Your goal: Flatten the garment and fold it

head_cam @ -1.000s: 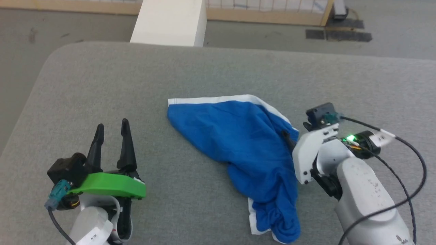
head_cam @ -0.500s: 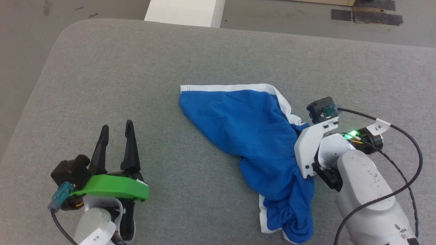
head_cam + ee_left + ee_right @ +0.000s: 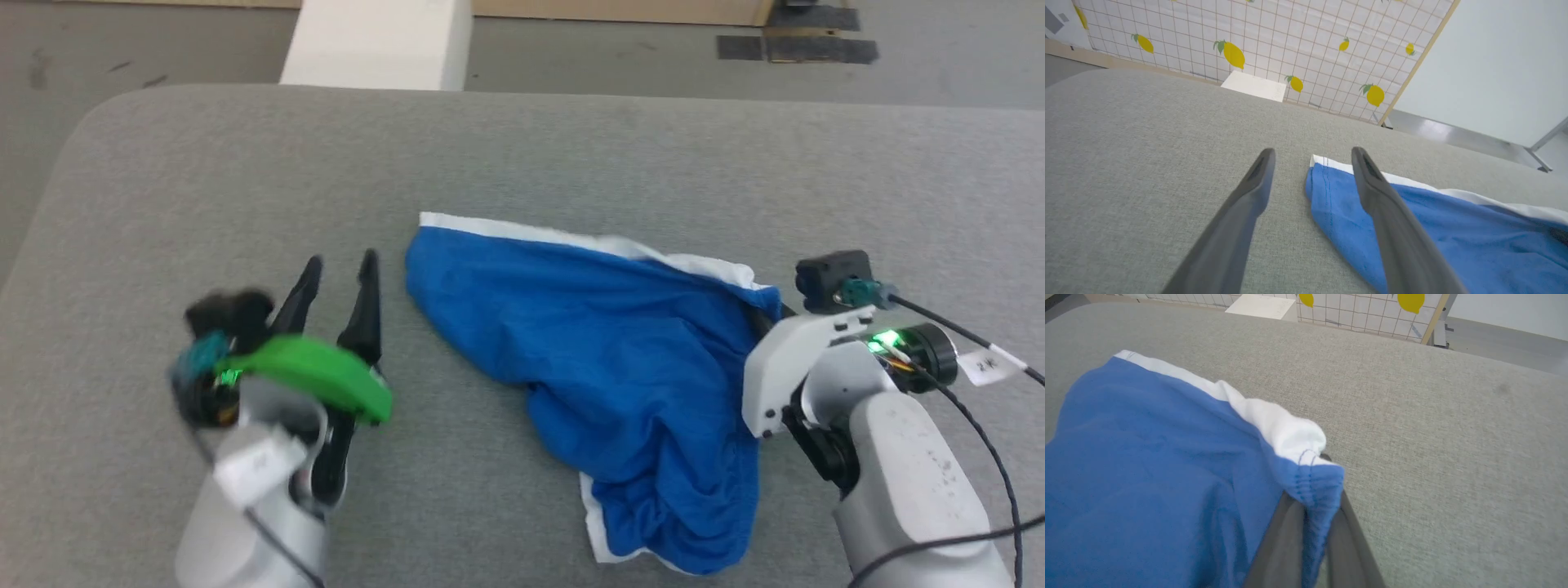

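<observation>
1. Blue shorts [image 3: 620,367] lie crumpled in the middle of my grey tabletop [image 3: 245,180], with white trim [image 3: 571,239] along the far edge.
2. My right claw [image 3: 1316,490] is clamped on their right corner.
3. My left claw [image 3: 1312,157] is spread and empty at their left corner.

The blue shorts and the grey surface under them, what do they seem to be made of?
The blue shorts look like a soft, matte knit cloth, perhaps cotton: they bunch into limp wrinkles, and stitched seams show in the wrist views. The grey surface looks like woven, matte upholstery fabric with a fine grainy texture; its fibre cannot be told.
</observation>
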